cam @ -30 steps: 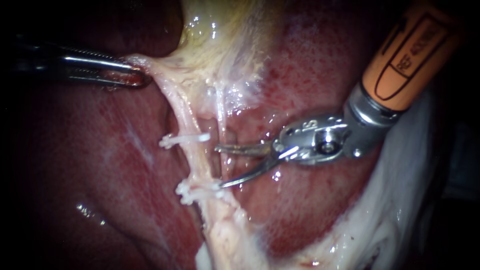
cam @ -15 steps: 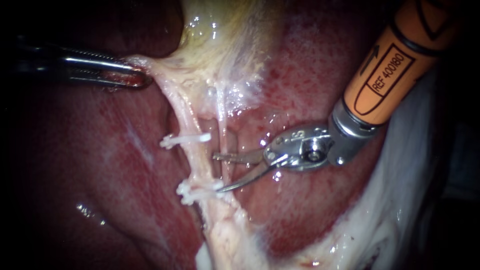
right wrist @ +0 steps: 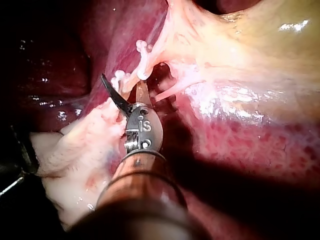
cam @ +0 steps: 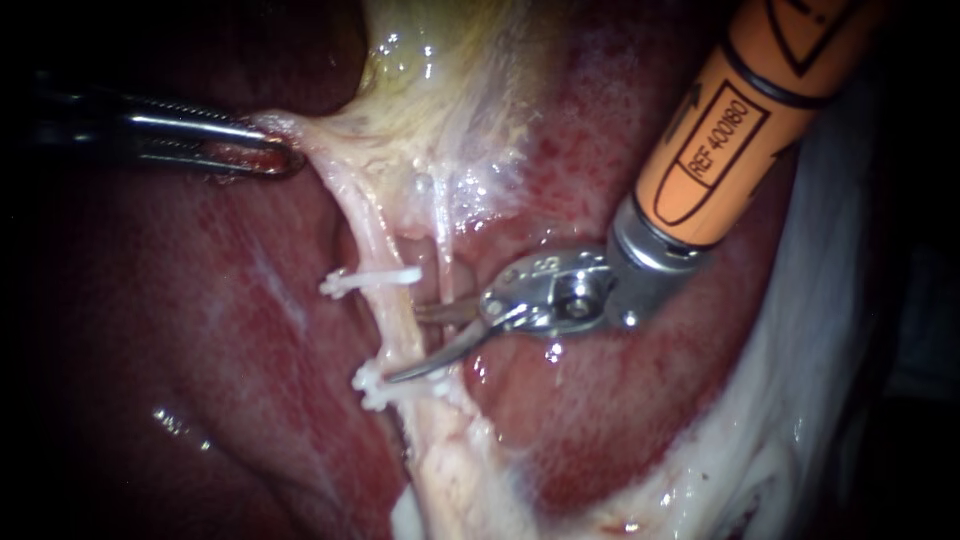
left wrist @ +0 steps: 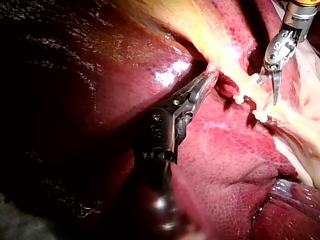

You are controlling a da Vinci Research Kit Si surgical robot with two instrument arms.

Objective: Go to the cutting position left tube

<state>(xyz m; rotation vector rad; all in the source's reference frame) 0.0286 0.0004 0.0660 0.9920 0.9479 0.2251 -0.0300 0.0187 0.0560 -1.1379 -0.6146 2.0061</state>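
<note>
The left tube [cam: 372, 235] runs pale and taut down from the gallbladder [cam: 440, 90], with one white clip [cam: 368, 280] above and another white clip [cam: 382, 385] below. My right instrument [cam: 405, 345], on an orange shaft, has its curved blades open at the stretch of tube between the clips: the lower blade lies in front of the tube, the upper one passes in front of the thin right tube [cam: 443, 255] and behind the left one. In the right wrist view the blades [right wrist: 124, 87] gape just short of the clips [right wrist: 142, 47]. My left instrument [cam: 255, 150] is shut on the gallbladder's edge, pulling it leftward; the left wrist view shows this grip [left wrist: 205, 82].
Red liver [cam: 200, 330] surrounds the tubes on both sides. Pale fatty tissue [cam: 770, 420] lies along the lower right, and a whitish stump of tissue [cam: 450, 480] continues below the lower clip.
My right instrument has moved leftward with its blades open, from the right edge of the left tube to across it between the clips. The left instrument has held still.
</note>
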